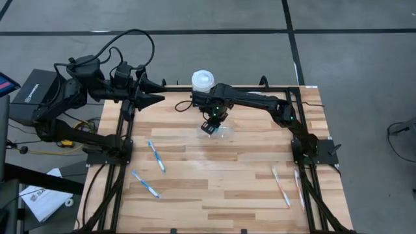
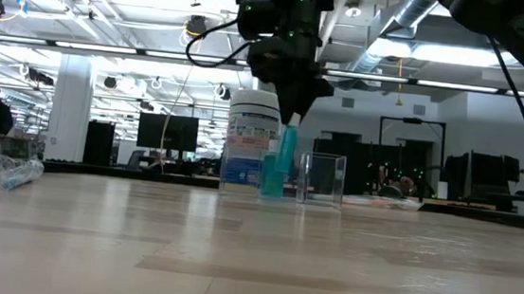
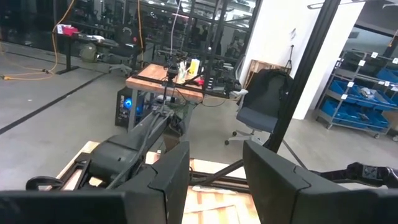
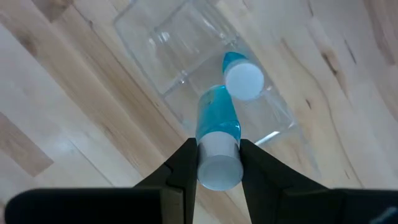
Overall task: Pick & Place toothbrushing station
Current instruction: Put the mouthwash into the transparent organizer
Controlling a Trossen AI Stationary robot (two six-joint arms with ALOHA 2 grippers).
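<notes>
I see the right gripper with jaws clamped on a blue white-capped tube above the clear holder, where a second tube stands. The left gripper, jaws apart and empty, waits at the counter's far edge. Toothbrushes lie loose on it.

table: pale wood planks, smooth, satin sheen
holder: clear plastic, glossy
tube between the right gripper fingers: translucent blue plastic, matt white cap
second tube just beyond it: same finish
jar: white plastic, paper label
fingers: black, matt
</notes>
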